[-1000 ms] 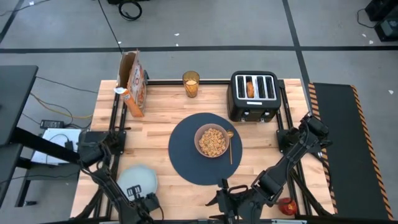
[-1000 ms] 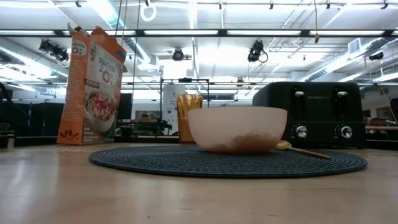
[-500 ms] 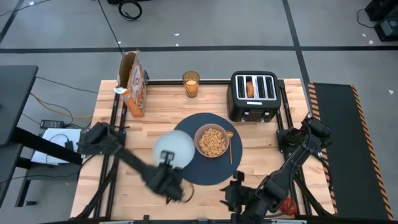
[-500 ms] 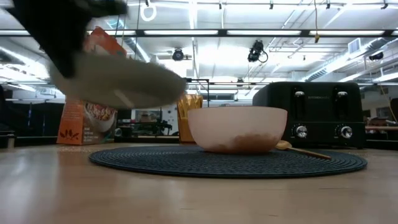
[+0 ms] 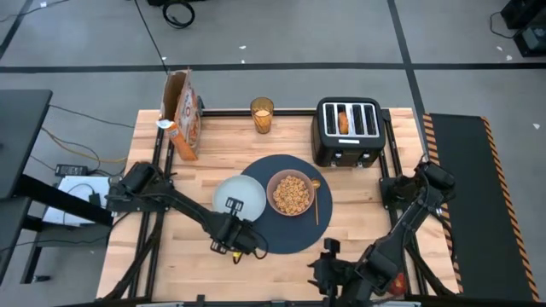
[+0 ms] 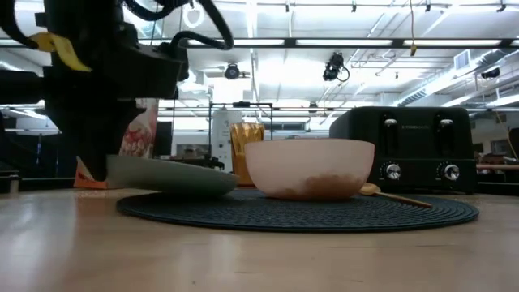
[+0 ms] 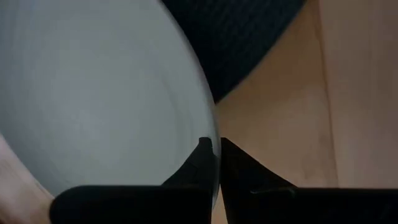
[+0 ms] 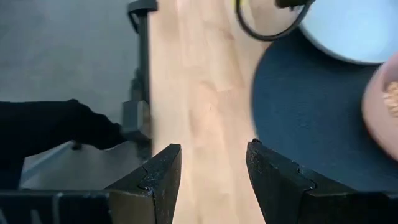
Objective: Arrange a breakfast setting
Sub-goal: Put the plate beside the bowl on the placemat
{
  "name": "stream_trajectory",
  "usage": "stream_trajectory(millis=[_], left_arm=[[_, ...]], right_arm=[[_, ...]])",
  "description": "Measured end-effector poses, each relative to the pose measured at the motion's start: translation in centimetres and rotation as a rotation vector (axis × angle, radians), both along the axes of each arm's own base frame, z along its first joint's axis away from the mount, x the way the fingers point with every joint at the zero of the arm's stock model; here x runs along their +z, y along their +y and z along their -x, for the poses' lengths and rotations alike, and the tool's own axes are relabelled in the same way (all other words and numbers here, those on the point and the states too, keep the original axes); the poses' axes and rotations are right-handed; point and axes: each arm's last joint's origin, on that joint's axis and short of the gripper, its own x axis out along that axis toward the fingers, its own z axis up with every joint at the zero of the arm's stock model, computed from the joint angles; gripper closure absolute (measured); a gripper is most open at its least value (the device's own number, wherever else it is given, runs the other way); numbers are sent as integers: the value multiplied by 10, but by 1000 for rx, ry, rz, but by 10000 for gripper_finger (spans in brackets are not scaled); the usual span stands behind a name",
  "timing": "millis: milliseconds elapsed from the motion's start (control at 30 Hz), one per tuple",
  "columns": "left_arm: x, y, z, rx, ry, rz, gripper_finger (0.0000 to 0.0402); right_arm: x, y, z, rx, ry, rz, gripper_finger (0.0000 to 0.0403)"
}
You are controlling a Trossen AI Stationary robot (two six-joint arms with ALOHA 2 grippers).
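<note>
The pale blue-green plate (image 5: 239, 197) sits over the left part of the round dark-blue mat (image 5: 281, 228), beside the pinkish bowl (image 5: 292, 194) of cereal. My left gripper (image 5: 235, 220) is shut on the plate's near rim. The gold spoon (image 5: 316, 201) lies on the mat right of the bowl. The amber glass (image 5: 262, 115) stands at the far edge. Toast (image 5: 343, 122) sticks up from a toaster slot. The red apple (image 5: 395, 283) lies at the near right corner. My right gripper (image 8: 211, 180) is open and empty at the near edge. My left gripper pinches the plate's near rim (image 7: 211, 134) between its two fingers, one finger (image 7: 200, 163) on the plate's upper face and one (image 7: 239, 169) under it. It comes from the table's left side. The plate (image 6: 170, 175) is tilted, its gripped end raised and its far end down at the mat.
A black four-slot toaster (image 5: 348, 130) stands at the far right. A brown-and-orange cereal box (image 5: 183, 115) stands at the far left. Bare wood lies left of the mat and along the near edge (image 8: 199, 93).
My left gripper has carried the plate from the table's near left corner toward the far edge and right, over the mat's left side, then lowered it beside the bowl. The plate is now tilted with its far end down at the mat.
</note>
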Motion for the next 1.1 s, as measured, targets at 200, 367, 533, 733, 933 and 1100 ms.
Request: stream_trajectory(millis=[200,367,533,733,933,1100], left_arm=[[0,-9,5,16,-8,8,373],[0,-11,7,79,-4,46,315],[3,-13,9,106,1,65,243],[51,-17,37,198,-138,129,184],[98,-26,90,291,-519,251,176],[113,-34,119,311,-863,340,175]], right_arm=[[-1,-27,-24,-25,30,70,214],[-5,-72,-53,-10,152,135,202],[-11,-127,-84,18,234,120,189],[-22,-167,-97,28,299,80,193],[-48,-168,-108,75,361,65,195],[-63,-172,-116,45,530,127,195]])
